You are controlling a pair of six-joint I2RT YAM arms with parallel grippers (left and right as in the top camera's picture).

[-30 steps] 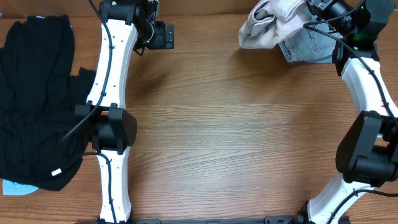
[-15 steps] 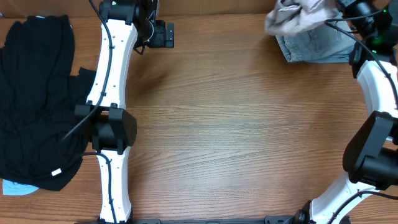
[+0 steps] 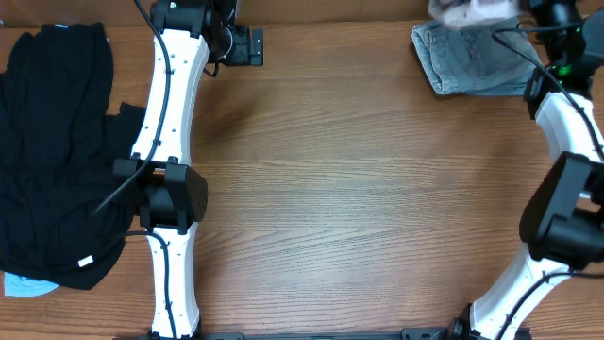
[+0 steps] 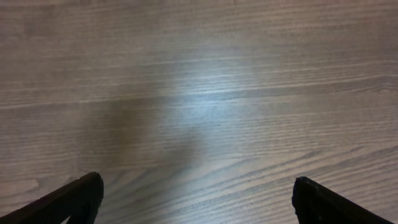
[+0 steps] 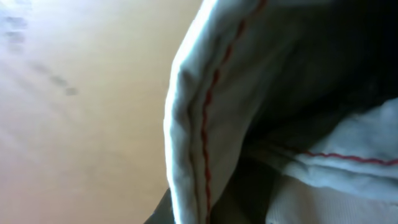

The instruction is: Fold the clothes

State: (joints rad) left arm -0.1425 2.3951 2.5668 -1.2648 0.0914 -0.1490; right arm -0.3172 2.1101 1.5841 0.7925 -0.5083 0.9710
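Note:
A pale beige garment (image 3: 469, 11) with red stitching hangs bunched from my right gripper (image 3: 519, 9) at the table's far right edge, partly cut off by the top of the overhead view. In the right wrist view its seamed fabric (image 5: 205, 124) fills the right part of the picture and hides the fingers. A blue-grey denim garment (image 3: 472, 59) lies on the table just below it. My left gripper (image 3: 247, 45) is open and empty at the far left-centre, over bare wood (image 4: 196, 183).
A large heap of black clothes (image 3: 57, 151) covers the table's left side, with a light blue scrap (image 3: 24, 283) under its front corner. The wooden table (image 3: 359, 189) spans the middle. Both arm bases stand at the front edge.
My right gripper has carried the pale garment to the right, off the denim garment, which now lies uncovered. The left arm has not moved.

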